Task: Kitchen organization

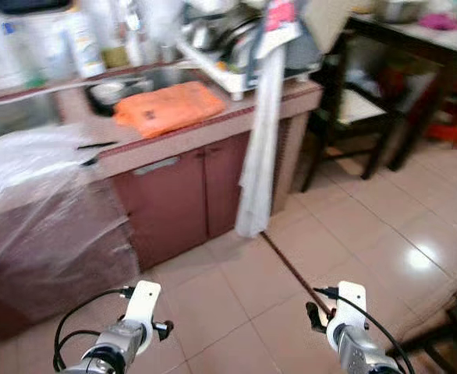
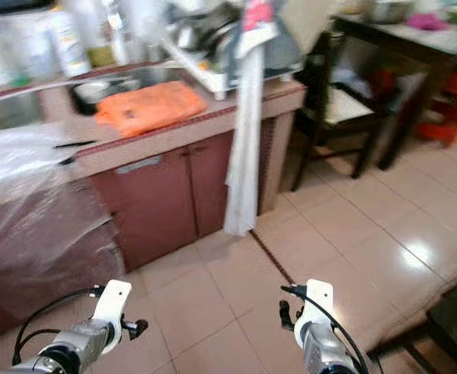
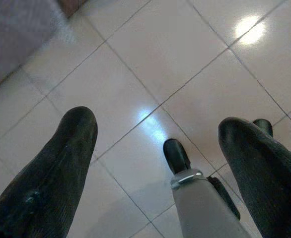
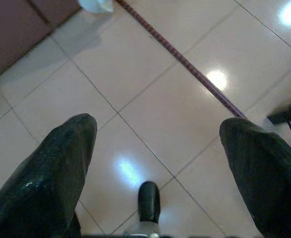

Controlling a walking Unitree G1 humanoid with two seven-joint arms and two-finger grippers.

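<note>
Facing a kitchen counter (image 1: 213, 128) carrying an orange bag (image 1: 170, 107) beside a dish rack (image 1: 228, 47); hanging low over floor tiles (image 3: 150, 54), left gripper (image 3: 158, 148) and right gripper (image 4: 155, 148), jaws wide, holding nothing.

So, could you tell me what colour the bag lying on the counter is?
Orange bag, clearest in the left eye view.

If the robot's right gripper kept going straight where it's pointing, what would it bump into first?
Probably the tiled floor. The right gripper is open and points down at tiles, with the dark red strip across the floor running under one finger. Depth is hard to judge.
</note>
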